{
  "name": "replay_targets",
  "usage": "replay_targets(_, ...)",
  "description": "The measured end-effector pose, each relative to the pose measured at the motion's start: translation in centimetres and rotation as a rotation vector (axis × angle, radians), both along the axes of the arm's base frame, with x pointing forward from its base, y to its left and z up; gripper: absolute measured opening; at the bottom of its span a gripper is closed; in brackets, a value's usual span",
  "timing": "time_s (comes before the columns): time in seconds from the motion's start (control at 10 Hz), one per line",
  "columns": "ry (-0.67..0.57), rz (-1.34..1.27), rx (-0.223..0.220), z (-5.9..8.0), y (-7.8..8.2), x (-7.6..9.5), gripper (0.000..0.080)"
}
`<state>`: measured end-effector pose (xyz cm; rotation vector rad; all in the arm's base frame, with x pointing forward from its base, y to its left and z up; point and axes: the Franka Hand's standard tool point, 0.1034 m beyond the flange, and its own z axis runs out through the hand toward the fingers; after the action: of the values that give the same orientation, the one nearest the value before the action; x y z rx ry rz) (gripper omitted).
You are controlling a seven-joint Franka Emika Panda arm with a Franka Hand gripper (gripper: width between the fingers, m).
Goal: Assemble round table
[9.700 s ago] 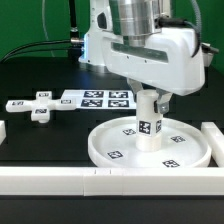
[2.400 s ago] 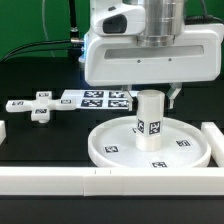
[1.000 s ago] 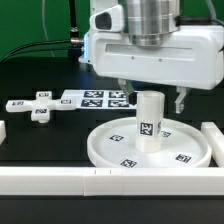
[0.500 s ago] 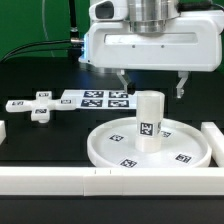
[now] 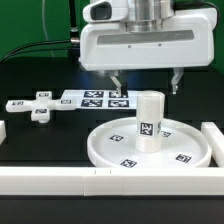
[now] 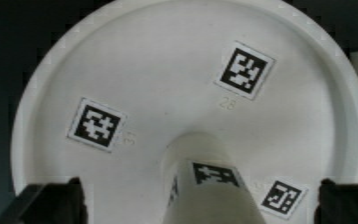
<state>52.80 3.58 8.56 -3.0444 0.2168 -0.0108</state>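
Observation:
The large round rimmed disc (image 5: 148,144) lies on the black table at the exterior view's right. The short thick cylinder post (image 5: 149,121) stands upright at its centre. My gripper (image 5: 147,82) hangs open and empty above the post, fingers apart on either side and clear of it. The small cross-shaped piece (image 5: 38,107) lies at the exterior view's left. In the wrist view the disc (image 6: 158,90) fills the picture, the post (image 6: 229,180) rises between my two dark fingertips (image 6: 51,205).
The marker board (image 5: 92,98) lies behind the disc, between it and the cross-shaped piece. White border rails run along the front edge (image 5: 60,180) and the exterior view's right side (image 5: 214,135).
My gripper has let go of the post, opened and turned above it. The post stays standing on the disc.

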Motion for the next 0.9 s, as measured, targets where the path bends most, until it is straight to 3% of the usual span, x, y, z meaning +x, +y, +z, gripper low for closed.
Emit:
replay_targets(0.3,-0.019,0.22,-0.008,-0.1,0.0,0.0,0.0649)
replay_targets(0.4,-0.047,0.376,-0.041,-0.2,-0.1,0.0,0.0649)
replay_targets(0.7,-0.066,0.767,-0.104,-0.5,-2.0,-1.0,0.0649)
replay_targets(0.9,-0.067,0.878,-0.108,-0.5,-2.7,-1.0,0.0649)
